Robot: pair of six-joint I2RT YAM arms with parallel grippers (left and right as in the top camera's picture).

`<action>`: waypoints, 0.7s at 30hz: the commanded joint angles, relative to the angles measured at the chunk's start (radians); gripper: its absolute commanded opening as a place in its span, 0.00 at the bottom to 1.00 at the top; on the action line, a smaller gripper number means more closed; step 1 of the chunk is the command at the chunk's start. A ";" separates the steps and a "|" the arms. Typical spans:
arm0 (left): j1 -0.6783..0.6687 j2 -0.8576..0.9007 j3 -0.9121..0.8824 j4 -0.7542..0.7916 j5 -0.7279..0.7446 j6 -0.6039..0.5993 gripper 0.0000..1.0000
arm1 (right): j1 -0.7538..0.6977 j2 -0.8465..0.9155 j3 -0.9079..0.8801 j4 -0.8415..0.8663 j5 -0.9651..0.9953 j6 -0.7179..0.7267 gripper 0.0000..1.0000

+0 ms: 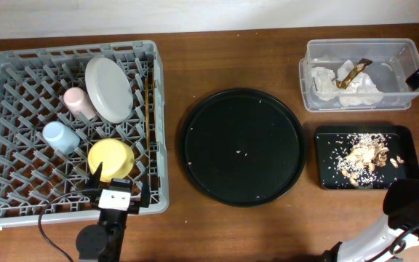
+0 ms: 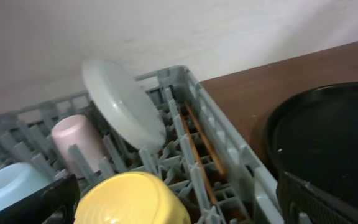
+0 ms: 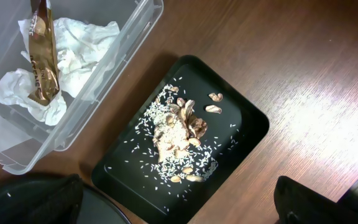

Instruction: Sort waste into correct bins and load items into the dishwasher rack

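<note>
Left gripper (image 1: pixel 118 186) hangs wide open, empty. Yellow bowl (image 1: pixel 111 158) sits right ahead in the rack (image 1: pixel 20 167), chopsticks (image 2: pixel 205 143) ahead-right, pointing away. Right gripper (image 3: pixel 173 208), open too, has the scraps (image 3: pixel 182 134) straight ahead in the black tray (image 3: pixel 247 130).

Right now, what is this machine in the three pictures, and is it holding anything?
It is a robot with two arms at a table. One picture looks down from above; the other two come from cameras on the wrists. Each arm ends in a two-finger tool. The left tool hangs open over the grey rack, which holds a plate, pink cup, blue cup, yellow bowl and chopsticks. The right tool is open by the black tray of food scraps. Beside it, a clear tub holds tissue and a gold wrapper. A round tray lies between. Nothing is held.
</note>
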 commanded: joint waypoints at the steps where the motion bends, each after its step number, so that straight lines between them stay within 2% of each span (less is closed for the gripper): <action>1: -0.004 -0.008 -0.003 -0.008 -0.042 -0.020 0.99 | -0.003 -0.006 0.011 0.000 0.012 -0.002 0.99; 7: -0.004 -0.008 -0.003 -0.004 -0.090 -0.061 0.99 | -0.003 -0.006 0.011 0.000 0.012 -0.002 0.99; 21: -0.004 -0.008 -0.003 -0.002 -0.087 -0.060 0.99 | -0.003 -0.006 0.011 0.000 0.012 -0.002 0.99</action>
